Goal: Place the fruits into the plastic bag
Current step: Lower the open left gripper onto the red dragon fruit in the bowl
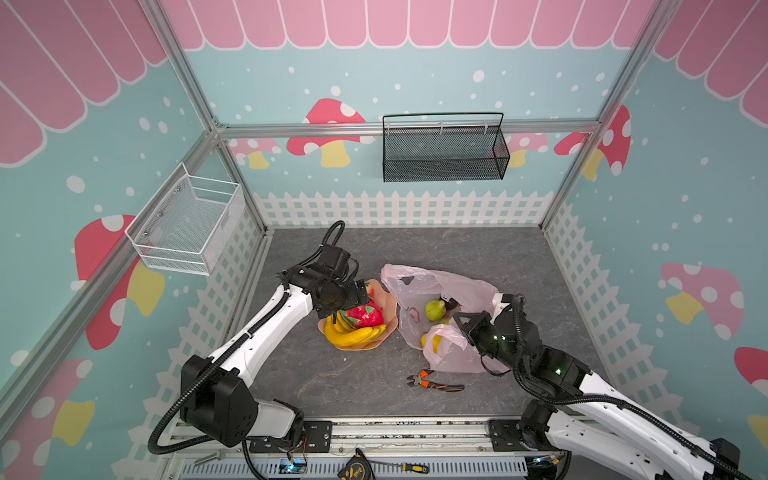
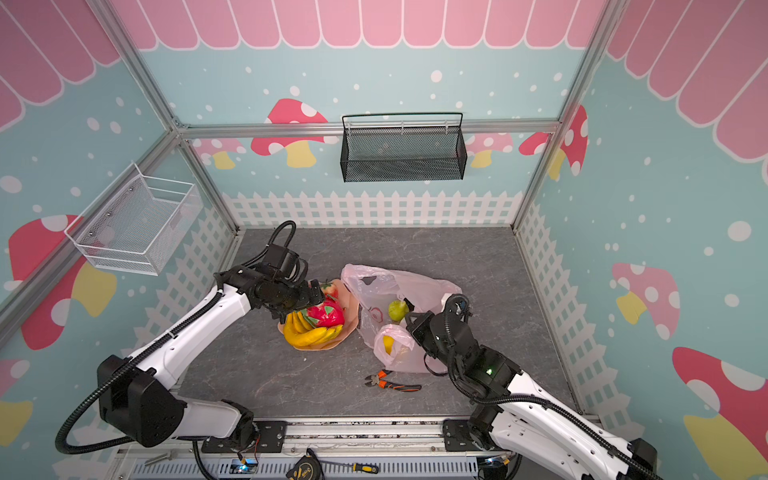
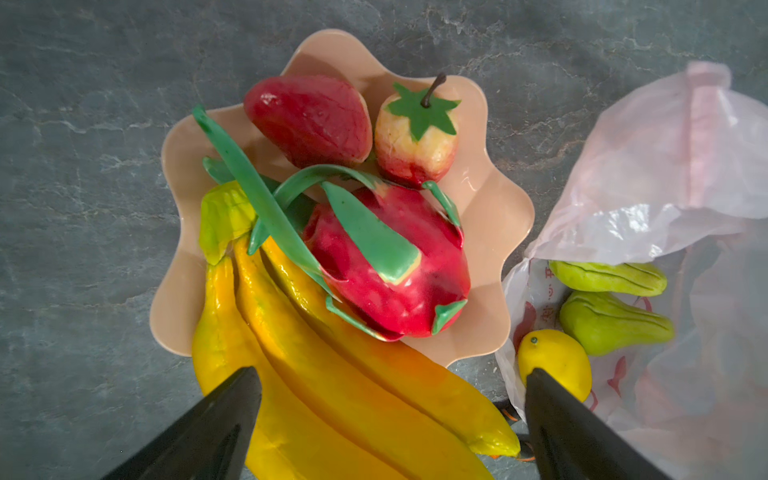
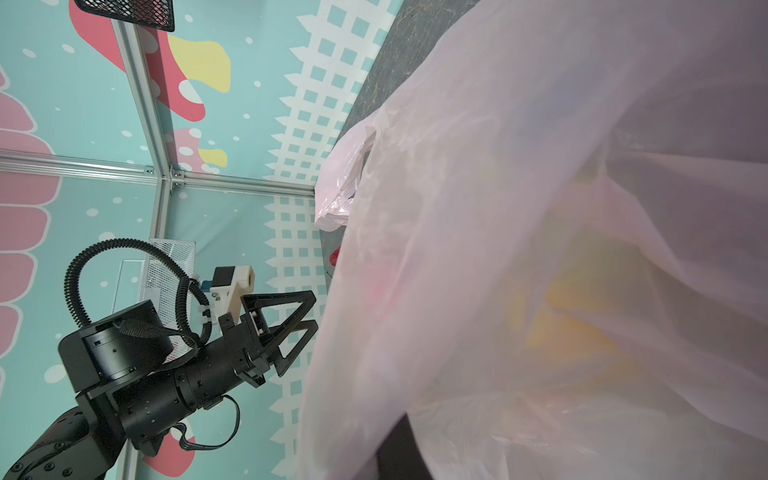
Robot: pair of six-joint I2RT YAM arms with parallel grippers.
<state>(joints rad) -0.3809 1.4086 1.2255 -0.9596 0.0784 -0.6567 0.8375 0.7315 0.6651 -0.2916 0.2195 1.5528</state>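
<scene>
Left gripper (image 3: 392, 371) is seen spread wide and empty above the banana bunch (image 3: 291, 353) on the peach plate (image 3: 498, 224), shared with a dragon fruit (image 3: 395, 266) and two smaller red fruits (image 3: 309, 120). Just to the right, the plastic bag (image 1: 440, 286) lies on the table (image 1: 332, 374) with a lemon (image 3: 557, 361) and two green fruits (image 3: 611, 322) already inside, its rim apparently pinched by the closed right gripper (image 1: 459, 320). A pick from the plate is judged in hand; a descent, a closing on one fruit and a carry to the bag's mouth are called for next
</scene>
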